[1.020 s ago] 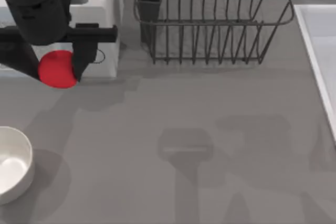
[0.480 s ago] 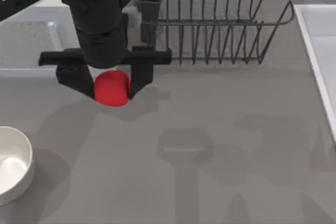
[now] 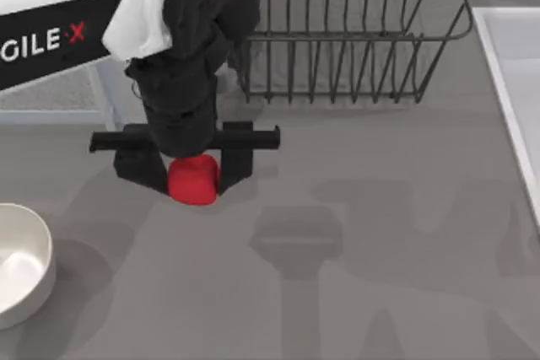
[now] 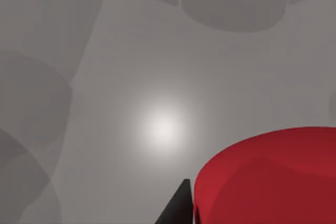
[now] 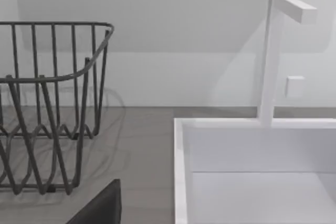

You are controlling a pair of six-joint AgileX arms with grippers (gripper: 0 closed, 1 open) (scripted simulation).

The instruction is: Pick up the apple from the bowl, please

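Observation:
The red apple (image 3: 193, 180) hangs over the grey table left of centre, held between the two black fingers of my left gripper (image 3: 192, 176), which is shut on it. In the left wrist view the apple (image 4: 268, 177) bulges large and close, with one dark finger (image 4: 176, 208) beside it. The white bowl (image 3: 38, 246) stands at the table's left edge, below and to the left of the apple, with nothing showing in its visible part. My right arm is parked; a dark part of it (image 5: 100, 208) shows in the right wrist view.
A dark wire dish rack (image 3: 346, 31) stands at the back centre, close behind the left arm. A white sink basin (image 3: 515, 82) with a tap (image 5: 273, 56) lies along the right side. A pale drainer (image 3: 51, 90) sits back left. Open grey tabletop spreads across the front.
My left gripper has carried the apple rightward and then toward the front, away from the back-left drainer, keeping its hold. The bowl has not moved.

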